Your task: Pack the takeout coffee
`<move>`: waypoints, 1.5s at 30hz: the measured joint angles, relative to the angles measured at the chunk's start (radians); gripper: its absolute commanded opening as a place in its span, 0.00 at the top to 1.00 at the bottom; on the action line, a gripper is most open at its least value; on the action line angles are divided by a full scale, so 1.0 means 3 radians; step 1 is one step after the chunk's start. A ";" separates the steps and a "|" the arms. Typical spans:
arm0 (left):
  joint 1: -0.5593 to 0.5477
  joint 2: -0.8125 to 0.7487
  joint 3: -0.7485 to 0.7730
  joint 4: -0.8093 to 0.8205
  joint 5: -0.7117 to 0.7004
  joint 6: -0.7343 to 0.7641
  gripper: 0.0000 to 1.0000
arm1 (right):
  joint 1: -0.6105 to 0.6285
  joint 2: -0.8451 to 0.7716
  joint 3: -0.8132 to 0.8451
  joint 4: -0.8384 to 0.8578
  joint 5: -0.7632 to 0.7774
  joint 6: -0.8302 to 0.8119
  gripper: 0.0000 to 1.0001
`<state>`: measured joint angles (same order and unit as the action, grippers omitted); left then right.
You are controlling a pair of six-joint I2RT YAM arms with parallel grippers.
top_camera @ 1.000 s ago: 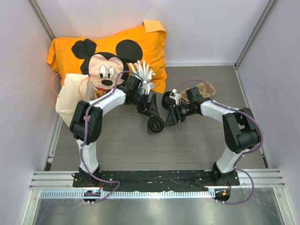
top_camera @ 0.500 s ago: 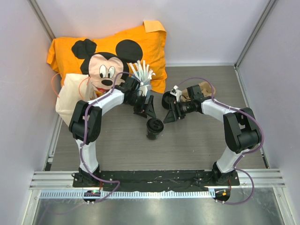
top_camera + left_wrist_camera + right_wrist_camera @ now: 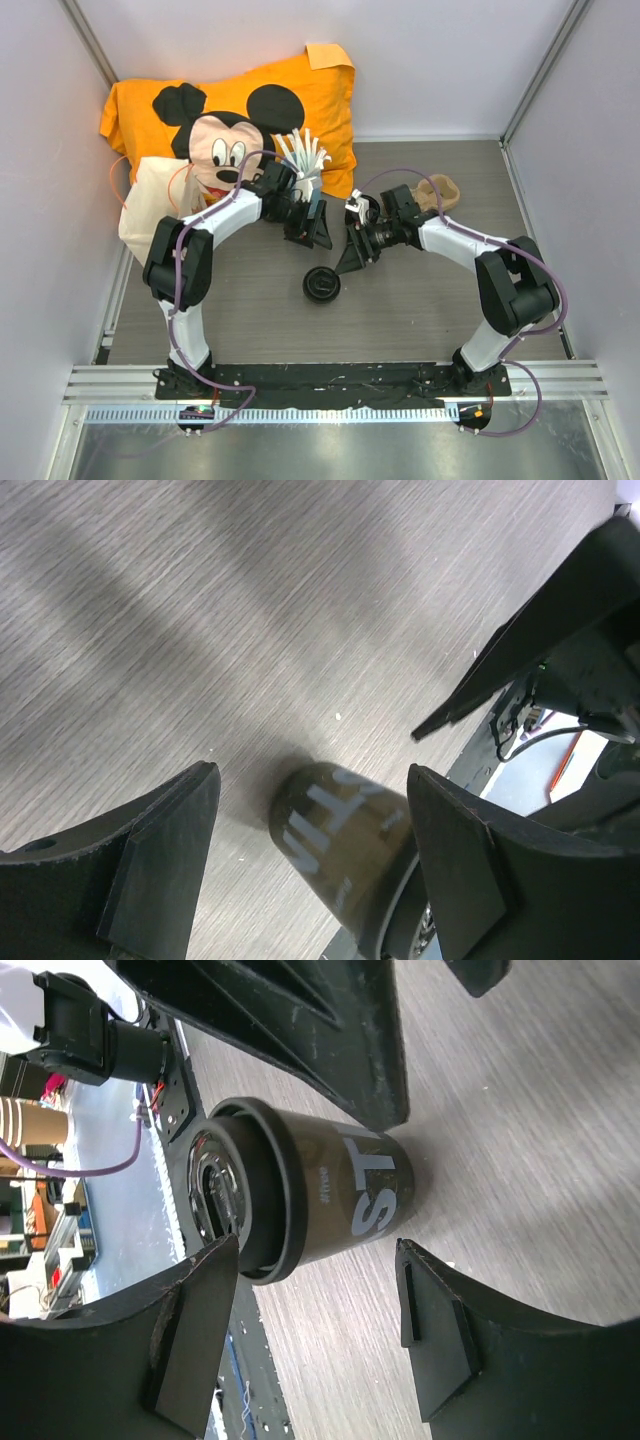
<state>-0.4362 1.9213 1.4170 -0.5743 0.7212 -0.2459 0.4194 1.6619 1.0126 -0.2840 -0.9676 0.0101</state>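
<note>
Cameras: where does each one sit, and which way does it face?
Top external: above and behind, looking down at the grey table; both arms show.
Left wrist: on the left arm, past the open left gripper toward the dark cup with black ridged lid.
Right wrist: on the right arm, facing that cup past the right gripper.
All share the cup.

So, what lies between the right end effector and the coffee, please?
Only bare table: the top view shows nothing between the right end effector and the coffee.
</note>
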 measured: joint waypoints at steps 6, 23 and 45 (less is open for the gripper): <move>0.0000 -0.0001 -0.0005 0.0005 0.0017 -0.0006 0.20 | 0.0013 0.0000 0.0000 -0.0005 -0.0004 0.0000 0.30; 0.0141 -0.0135 0.0022 -0.0001 0.0018 -0.0010 0.13 | -0.0058 -0.0006 0.0004 -0.0083 0.0004 -0.0024 0.24; 0.0367 -0.0974 -0.0532 -0.0886 0.0160 0.0590 0.10 | 0.0083 -0.0006 0.0172 -0.0300 -0.0150 0.0069 0.20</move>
<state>-0.3260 1.6291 1.2575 -0.8402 0.7692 -0.0689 0.4442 1.6600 1.0641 -0.3740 -1.0126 0.0307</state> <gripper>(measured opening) 0.898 0.796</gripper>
